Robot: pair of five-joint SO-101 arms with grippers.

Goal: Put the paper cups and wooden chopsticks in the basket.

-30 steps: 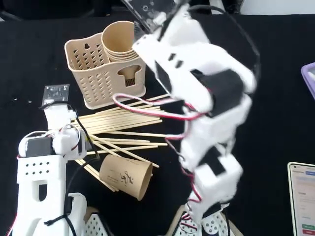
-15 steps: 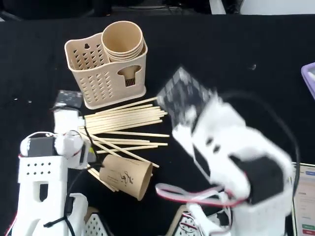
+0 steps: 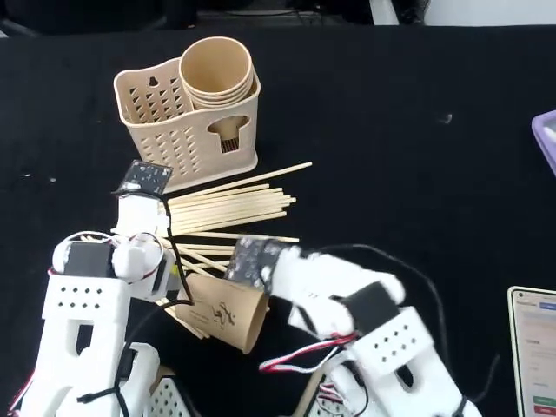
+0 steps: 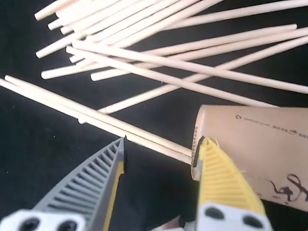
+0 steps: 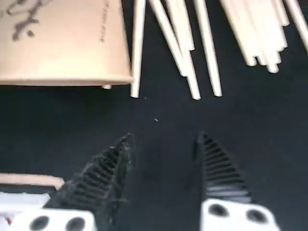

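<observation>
Since the right claw (image 5: 163, 139), jaws apart, has swung down beside the fallen cup (image 3: 221, 314), that cup seems next.

Over at the right edge, a sliver of something purple (image 3: 548, 137); nearer along that edge, lying flat on the black table (image 3: 417, 182), a lit screen (image 3: 532, 347).

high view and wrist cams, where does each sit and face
High view: fixed above the table, looking down on basket, chopsticks and lying cup; left arm and right arm show.
Left wrist view: on the left wrist, facing down at chopsticks and cup; open left gripper shows.
Right wrist view: on the right wrist, facing down at the same; open right gripper shows.
Shared: all three show the lying cup and chopsticks.
</observation>
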